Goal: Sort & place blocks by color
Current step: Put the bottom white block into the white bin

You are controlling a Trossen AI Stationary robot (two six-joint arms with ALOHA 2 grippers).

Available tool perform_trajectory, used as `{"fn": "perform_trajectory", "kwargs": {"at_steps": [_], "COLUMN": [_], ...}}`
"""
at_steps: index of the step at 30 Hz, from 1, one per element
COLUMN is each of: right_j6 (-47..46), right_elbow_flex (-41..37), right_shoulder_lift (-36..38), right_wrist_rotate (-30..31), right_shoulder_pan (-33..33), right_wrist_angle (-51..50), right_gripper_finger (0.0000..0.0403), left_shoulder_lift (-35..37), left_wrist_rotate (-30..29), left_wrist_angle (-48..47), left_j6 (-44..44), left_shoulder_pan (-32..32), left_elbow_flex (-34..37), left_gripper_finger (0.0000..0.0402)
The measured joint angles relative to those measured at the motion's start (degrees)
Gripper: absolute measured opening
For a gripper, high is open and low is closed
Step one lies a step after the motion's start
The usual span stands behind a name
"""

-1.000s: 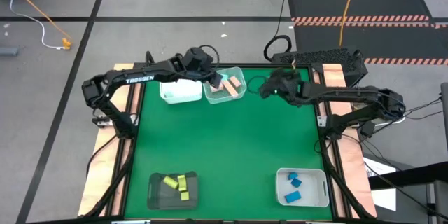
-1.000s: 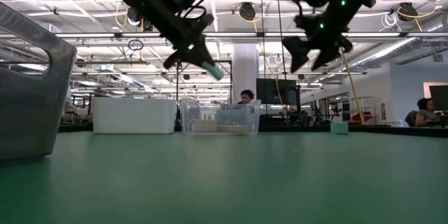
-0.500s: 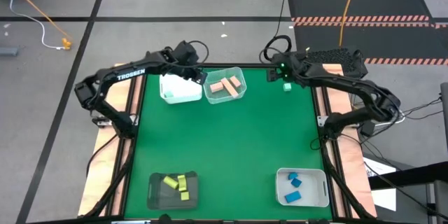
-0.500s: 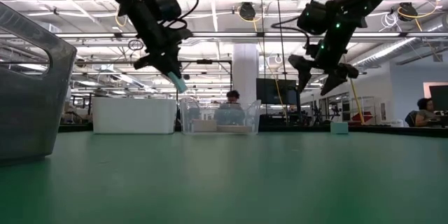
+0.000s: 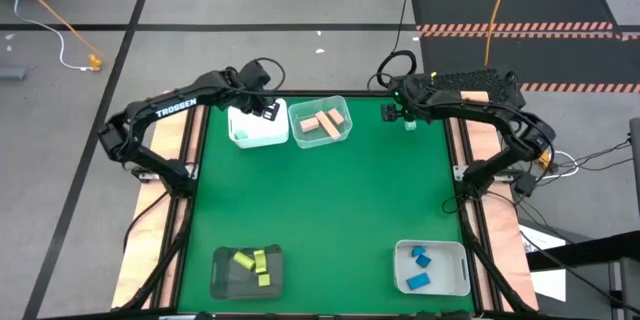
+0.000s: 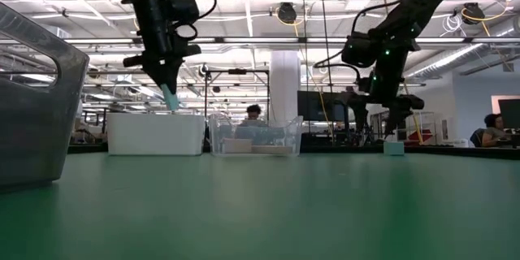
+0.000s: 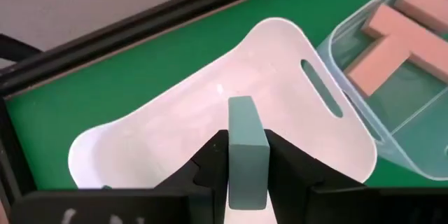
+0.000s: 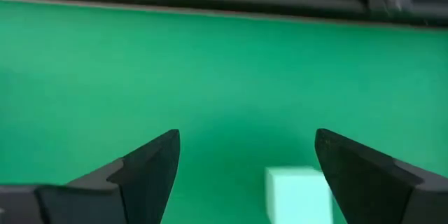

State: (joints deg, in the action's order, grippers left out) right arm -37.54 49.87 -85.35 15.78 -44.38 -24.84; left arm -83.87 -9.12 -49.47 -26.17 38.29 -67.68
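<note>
Left gripper [image 7: 246, 155]: pinching 1 matte teal bar [image 7: 246, 147] above the smooth white bin [image 7: 175, 122].
Right gripper [image 8: 245, 164]: spread over 1 mint cube [image 8: 297, 194].

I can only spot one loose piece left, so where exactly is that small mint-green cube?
The small mint-green cube lies on the green mat near the table's far right corner in the high view, right of the clear plastic bin, with the right gripper beside it.

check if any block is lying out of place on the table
One mint block sits loose on the green mat near the far right edge, outside every bin. The open right end effector hovers over it; the left end effector holds another mint block.
</note>
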Motion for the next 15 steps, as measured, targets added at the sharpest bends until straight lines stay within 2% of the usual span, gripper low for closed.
{"fn": "perform_trajectory", "kwargs": {"at_steps": [3,10,12,15], "right_j6": [-0.76,-0.42,-0.42,-0.39], "right_elbow_flex": [0.0,0.0,0.0,0.0], "right_shoulder_lift": [-0.71,-0.73,-0.73,-0.73], "right_wrist_rotate": [0.27,0.43,0.43,0.41], "right_shoulder_pan": [-0.31,-0.59,-0.59,-0.59], "right_wrist_angle": [-2.77,-4.15,-4.26,-4.59], "right_gripper_finger": [0.032,0.032,0.032,0.032], "left_shoulder_lift": [-0.05,-0.07,-0.07,-0.07], "left_wrist_rotate": [-0.53,-1.49,-1.5,-1.5], "left_wrist_angle": [-0.05,0.21,0.28,0.51], "left_j6": [-0.61,-3.17,-3.83,-4.38], "left_shoulder_pan": [-0.32,-0.45,-0.45,-0.45], "left_elbow_flex": [0.88,4.19,5.04,6.13], "left_gripper_finger": [0.0087,0.0067,0.0075,0.0111]}}
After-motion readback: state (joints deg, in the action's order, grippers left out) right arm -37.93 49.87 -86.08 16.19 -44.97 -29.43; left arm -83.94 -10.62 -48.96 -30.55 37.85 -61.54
